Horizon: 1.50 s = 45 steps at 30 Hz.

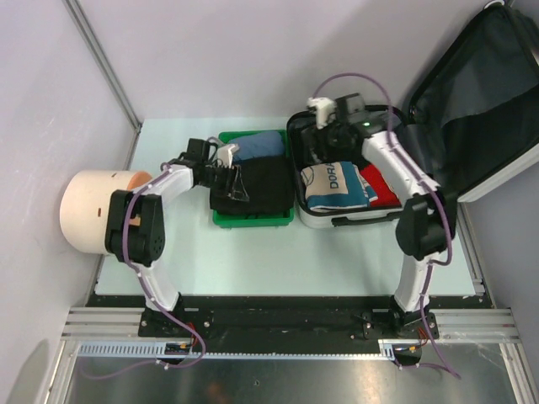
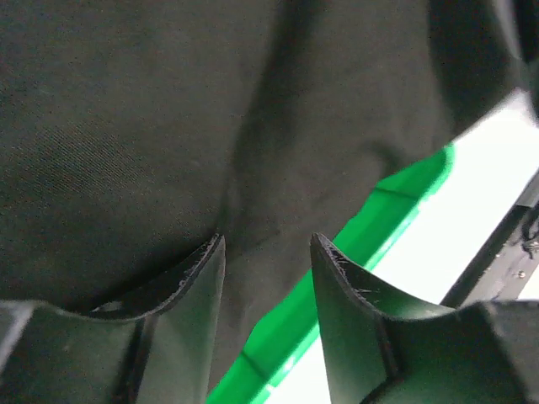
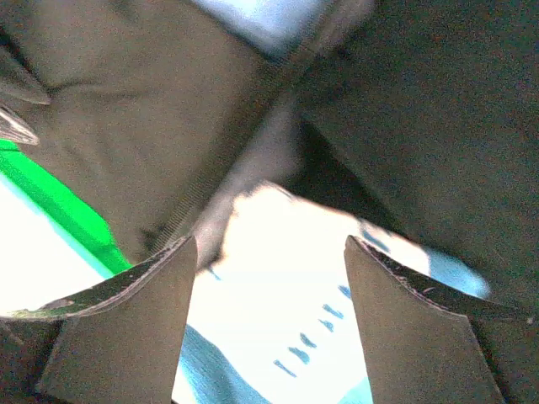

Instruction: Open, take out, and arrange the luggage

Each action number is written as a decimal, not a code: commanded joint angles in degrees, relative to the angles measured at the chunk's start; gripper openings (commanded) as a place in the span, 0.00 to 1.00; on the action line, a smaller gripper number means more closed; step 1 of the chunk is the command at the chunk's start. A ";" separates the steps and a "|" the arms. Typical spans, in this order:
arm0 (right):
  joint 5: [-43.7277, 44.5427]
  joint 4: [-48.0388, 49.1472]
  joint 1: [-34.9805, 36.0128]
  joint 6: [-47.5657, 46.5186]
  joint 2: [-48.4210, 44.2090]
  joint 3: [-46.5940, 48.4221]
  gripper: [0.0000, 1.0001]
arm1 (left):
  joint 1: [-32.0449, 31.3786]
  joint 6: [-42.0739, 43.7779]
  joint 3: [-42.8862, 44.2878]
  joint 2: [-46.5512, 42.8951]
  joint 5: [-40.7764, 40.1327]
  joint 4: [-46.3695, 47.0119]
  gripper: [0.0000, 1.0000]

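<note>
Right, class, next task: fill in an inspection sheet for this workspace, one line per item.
Surface: pale green table.
Job's things: luggage lies open, lid raised at the back right; white-and-blue garment and red garment inside.
Clutter: green tray holding black garment and blue garment; cream cylinder at left.
Grippers: left gripper open over the black garment; right gripper open over the white-and-blue garment.
Cables: purple cables run along both arms.
Surroundings: grey walls; metal rail at the near edge.
</note>
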 commanded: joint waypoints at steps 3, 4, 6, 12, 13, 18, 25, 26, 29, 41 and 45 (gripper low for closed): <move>0.43 -6.91 -12.78 -2.40 -10.01 -5.53 0.76 | 0.11 5.53 1.02 -0.38 -4.49 -1.01 0.70; 0.51 -7.61 -14.35 -3.02 -10.27 -5.89 0.75 | 0.11 5.80 1.72 -1.44 -3.35 -1.01 0.75; 0.69 -8.85 -14.98 -4.16 -10.80 -7.37 0.75 | 0.03 6.50 2.95 -5.38 -1.15 -0.92 0.88; -0.36 -11.13 -13.58 -4.26 -8.88 -10.19 0.73 | 0.03 5.89 7.52 -11.90 0.44 -1.53 1.00; 0.42 -11.40 -13.32 -3.39 -8.35 -10.63 0.75 | 0.11 5.80 8.05 -13.04 0.35 -1.71 1.00; 1.13 -10.96 -12.88 -3.20 -7.03 -15.38 0.84 | 0.03 5.01 8.58 -14.54 1.14 -2.15 1.00; -0.97 -12.01 -14.71 -2.32 -2.46 -17.93 0.78 | -1.55 5.36 10.07 -14.28 2.29 -2.32 1.00; -1.33 -11.93 -15.16 -2.15 -2.28 -17.67 0.69 | -2.69 5.62 10.51 -13.85 2.11 -2.32 0.99; -5.36 -12.37 -17.79 -2.85 -3.68 -16.62 0.70 | -6.28 6.15 13.23 -11.57 2.11 -2.32 0.98; -10.38 -8.51 -25.44 -2.42 -2.89 -13.09 0.91 | -22.03 0.35 39.16 12.42 -7.28 -2.15 0.95; -11.70 -5.52 -25.27 -1.62 -0.09 -13.27 0.92 | -23.70 0.00 44.25 18.67 -7.47 -2.32 0.95</move>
